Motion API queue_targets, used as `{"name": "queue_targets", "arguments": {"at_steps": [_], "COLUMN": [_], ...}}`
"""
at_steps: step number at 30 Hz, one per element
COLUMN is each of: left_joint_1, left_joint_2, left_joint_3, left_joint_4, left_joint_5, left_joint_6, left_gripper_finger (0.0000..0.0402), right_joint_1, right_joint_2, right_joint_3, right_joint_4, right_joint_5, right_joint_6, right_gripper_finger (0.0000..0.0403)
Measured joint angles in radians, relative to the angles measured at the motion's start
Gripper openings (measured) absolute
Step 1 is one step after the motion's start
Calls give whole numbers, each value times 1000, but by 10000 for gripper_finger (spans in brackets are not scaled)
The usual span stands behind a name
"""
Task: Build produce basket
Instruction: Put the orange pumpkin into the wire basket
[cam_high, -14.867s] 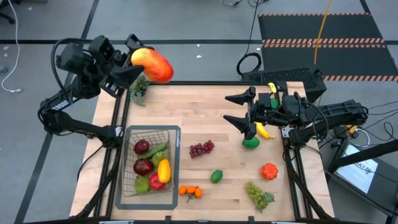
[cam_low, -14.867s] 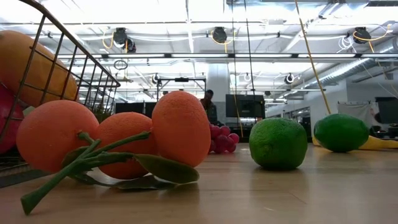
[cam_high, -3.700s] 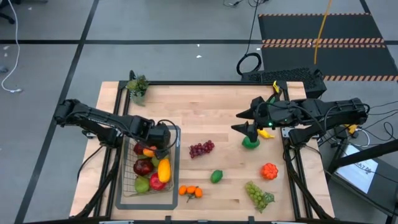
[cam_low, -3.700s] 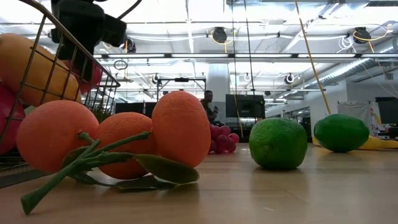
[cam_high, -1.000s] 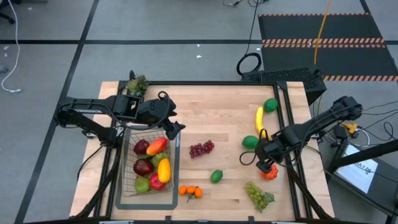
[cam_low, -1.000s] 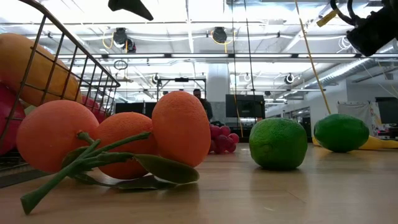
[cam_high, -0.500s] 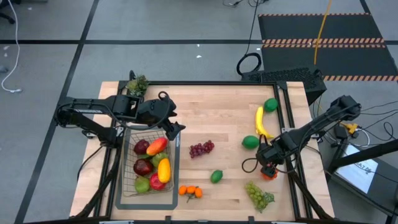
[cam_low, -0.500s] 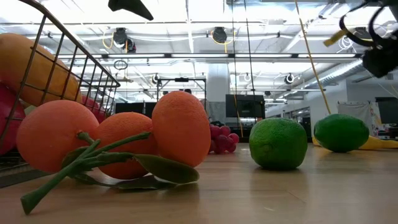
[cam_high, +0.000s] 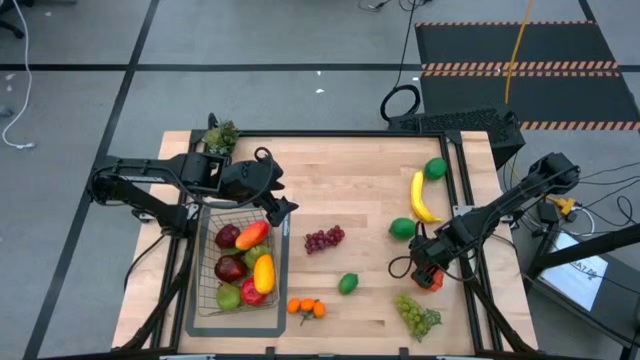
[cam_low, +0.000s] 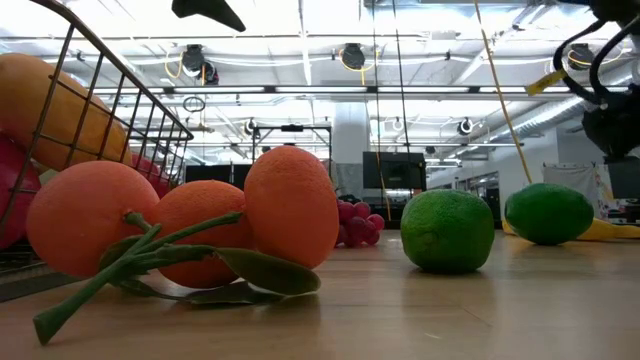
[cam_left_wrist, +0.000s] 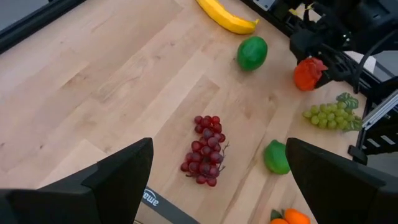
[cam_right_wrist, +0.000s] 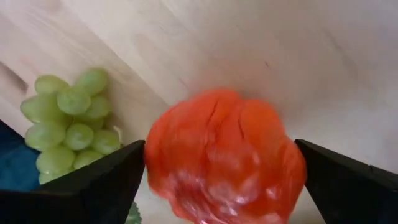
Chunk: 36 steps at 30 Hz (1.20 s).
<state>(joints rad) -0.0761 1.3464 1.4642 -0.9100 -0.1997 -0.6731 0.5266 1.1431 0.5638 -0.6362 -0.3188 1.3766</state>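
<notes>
**Over the red-orange fruit, our right claw stands spread**

At four o'clock on the surface (cam_high: 340, 205), our right claw (cam_high: 428, 268) straddles a red-orange fruit (cam_right_wrist: 225, 155), fingers wide, beside green grapes (cam_high: 414, 312). Our left claw (cam_high: 279, 208) hangs spread above the basket (cam_high: 278, 262) at eight o'clock.

Outside the basket (cam_high: 281, 262): 2 grape bunches, purple (cam_high: 324, 239) & green (cam_high: 414, 313); 3 limes (cam_high: 347, 284); 1 banana (cam_high: 420, 197); 1 orange cluster (cam_high: 306, 308); 1 red-orange fruit (cam_high: 428, 277)
</notes>
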Motion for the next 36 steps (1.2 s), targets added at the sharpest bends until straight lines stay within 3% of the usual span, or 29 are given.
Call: {"name": "queue_targets", "arguments": {"at_steps": [12,21,25,29,36], "left_joint_1": [0,5,5,5,5], "left_joint_2": [0,0,0,0,0], "left_joint_3": [0,0,0,-1,-1], "left_joint_4": [0,0,11,62,136], "left_joint_5": [0,0,0,-4,-23], "left_joint_6": [12,16,16,26,77], "left_gripper_finger": [367,367,367,367,367], "right_joint_1": [0,-1,-1,-16,-67], "right_joint_2": [0,-26,-87,-162,-275], "right_joint_3": [-25,-26,-26,-26,-26], "right_joint_4": [71,151,252,369,570], "right_joint_5": [-18,-130,-129,-96,74], "right_joint_6": [65,107,187,271,355], "right_gripper_finger": [358,356,356,356,356]}}
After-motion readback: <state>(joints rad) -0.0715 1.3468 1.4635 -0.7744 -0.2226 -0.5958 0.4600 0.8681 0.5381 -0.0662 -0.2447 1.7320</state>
